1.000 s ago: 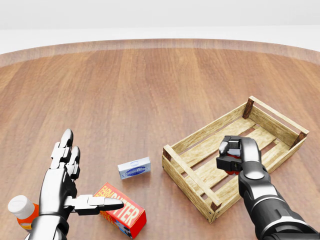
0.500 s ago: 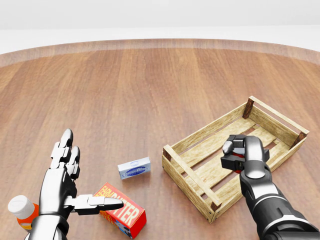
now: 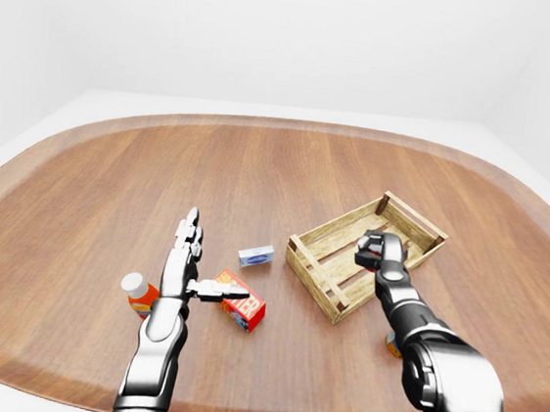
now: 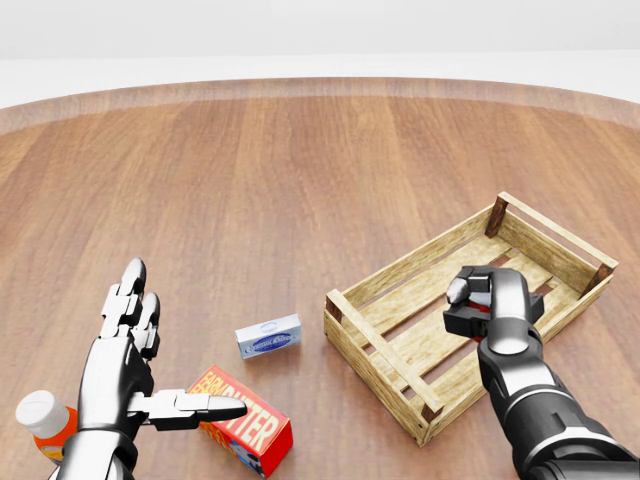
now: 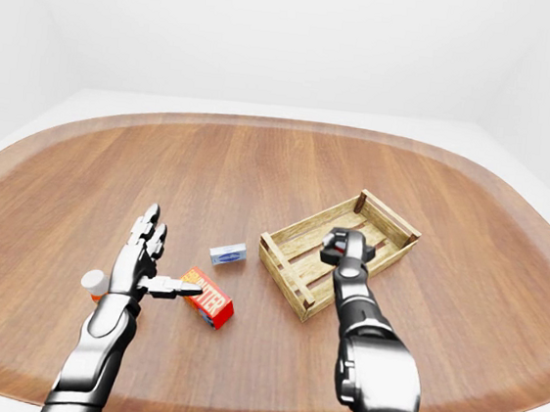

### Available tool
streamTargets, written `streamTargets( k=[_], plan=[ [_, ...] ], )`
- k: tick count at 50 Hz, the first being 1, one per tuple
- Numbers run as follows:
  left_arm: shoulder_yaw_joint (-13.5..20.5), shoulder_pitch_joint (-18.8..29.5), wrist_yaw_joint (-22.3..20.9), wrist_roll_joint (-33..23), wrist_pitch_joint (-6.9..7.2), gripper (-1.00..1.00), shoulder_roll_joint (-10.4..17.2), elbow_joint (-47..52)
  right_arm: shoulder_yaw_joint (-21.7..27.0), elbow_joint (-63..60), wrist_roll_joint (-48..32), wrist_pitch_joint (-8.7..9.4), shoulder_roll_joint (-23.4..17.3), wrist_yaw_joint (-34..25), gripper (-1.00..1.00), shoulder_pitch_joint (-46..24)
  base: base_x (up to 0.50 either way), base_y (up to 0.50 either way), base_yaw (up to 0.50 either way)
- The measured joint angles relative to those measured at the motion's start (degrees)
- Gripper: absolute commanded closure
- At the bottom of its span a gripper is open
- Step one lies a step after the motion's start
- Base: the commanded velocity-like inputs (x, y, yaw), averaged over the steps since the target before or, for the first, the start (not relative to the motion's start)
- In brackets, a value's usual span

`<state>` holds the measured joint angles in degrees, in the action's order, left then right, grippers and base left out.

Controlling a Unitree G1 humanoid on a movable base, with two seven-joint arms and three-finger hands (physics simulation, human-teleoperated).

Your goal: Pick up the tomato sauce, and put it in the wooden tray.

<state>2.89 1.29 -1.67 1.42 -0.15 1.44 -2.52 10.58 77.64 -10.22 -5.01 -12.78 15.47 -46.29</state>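
My right hand [image 4: 472, 304] is shut on the tomato sauce [image 4: 481, 309], of which only a bit of red shows between the dark fingers. The hand holds it low over the middle slats inside the wooden tray [image 4: 375, 365], a slatted crate at the right of the head view. I cannot tell whether the sauce touches the tray floor. My left hand [image 4: 165, 350] is open and empty, fingers spread, at the lower left, far from the tray.
A red butter box [image 4: 243, 420] lies by my left thumb. A small white and blue box [image 4: 268, 337] lies left of the tray. An orange bottle with a white cap [image 4: 45, 420] stands at the lower left. All rest on a round wooden table [image 4: 300, 170].
My right hand has moved a little to the right and further into the tray with the sauce in it. The left hand has not moved.
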Motion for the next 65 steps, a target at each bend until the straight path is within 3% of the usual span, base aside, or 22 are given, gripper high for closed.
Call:
streamTargets(
  k=[21,23,24,25,65],
  plan=[
    [-0.1,-0.1,-0.1,-0.1,-0.22,-1.00,0.0,-0.1,0.3,0.0,0.2,0.00,-0.1,0.8,1.00,0.0,0.00,0.00,0.00],
    [-0.1,0.0,-0.1,-0.1,-0.24,-1.00,0.0,-0.2,0.3,0.0,0.2,0.00,-0.1,0.8,0.63,0.0,0.00,0.00,0.00],
    [-0.1,0.0,-0.1,-0.1,-0.25,-1.00,0.0,-0.2,0.4,-0.1,0.2,0.01,-0.1,0.7,-0.50,0.0,0.00,0.00,0.00],
    [-0.1,0.0,-0.1,-0.1,-0.26,-1.00,0.0,-0.2,0.4,-0.2,0.2,0.01,0.0,0.7,-1.00,-0.1,0.00,0.00,0.00],
    [-0.1,0.0,0.0,-0.1,-0.29,-1.00,-0.1,-0.3,0.2,-1.2,0.9,0.01,-0.3,-0.6,-1.00,-0.7,0.00,0.00,0.00]
  ],
)
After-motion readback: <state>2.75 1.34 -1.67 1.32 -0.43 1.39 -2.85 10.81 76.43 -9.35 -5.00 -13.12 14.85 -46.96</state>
